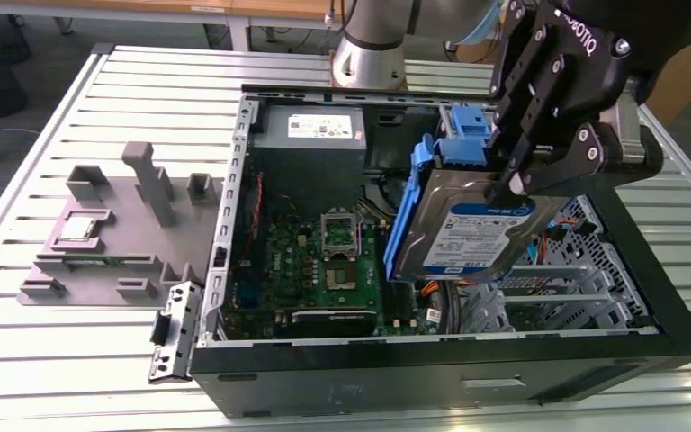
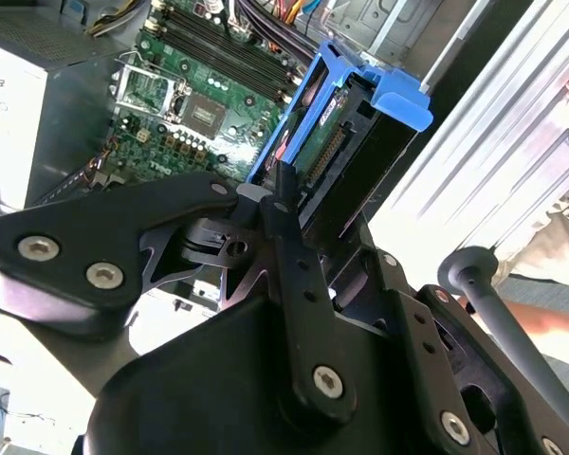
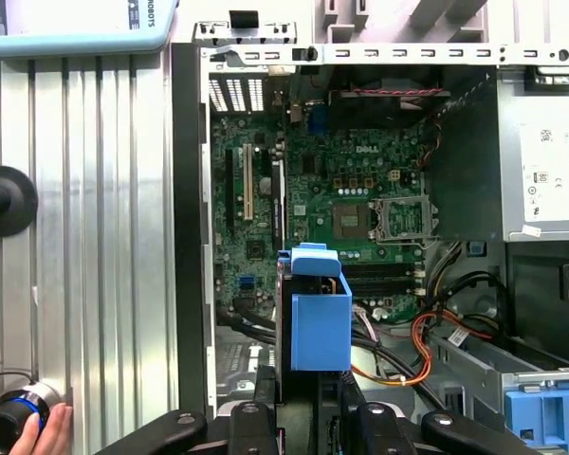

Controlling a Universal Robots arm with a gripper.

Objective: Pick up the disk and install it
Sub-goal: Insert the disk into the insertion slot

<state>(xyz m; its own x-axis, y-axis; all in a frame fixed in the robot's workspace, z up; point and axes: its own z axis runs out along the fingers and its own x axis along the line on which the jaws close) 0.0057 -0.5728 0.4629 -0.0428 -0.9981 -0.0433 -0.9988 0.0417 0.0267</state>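
**A:** What has the pincer got?

**B:** The gripper (image 1: 511, 184) is closed on the disk (image 1: 471, 236), pinching its upper end. The disk hangs over the open computer case (image 1: 442, 369), on the drive cage (image 1: 556, 297) side, clear of the motherboard (image 1: 321, 261).

**A:** How to do it well?

**B:** I'd say a firm pinch, slow travel, and the carrier square to the cage.

**A:** Its heading?

**B:** It is on edge, long axis steeply downward and leaning, with the label toward the exterior camera.

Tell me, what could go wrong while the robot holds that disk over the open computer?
The pincer grips the tilted disk near one end, so it might slip and fall onto the motherboard. The orange cables lie close by in the case and could snag it.
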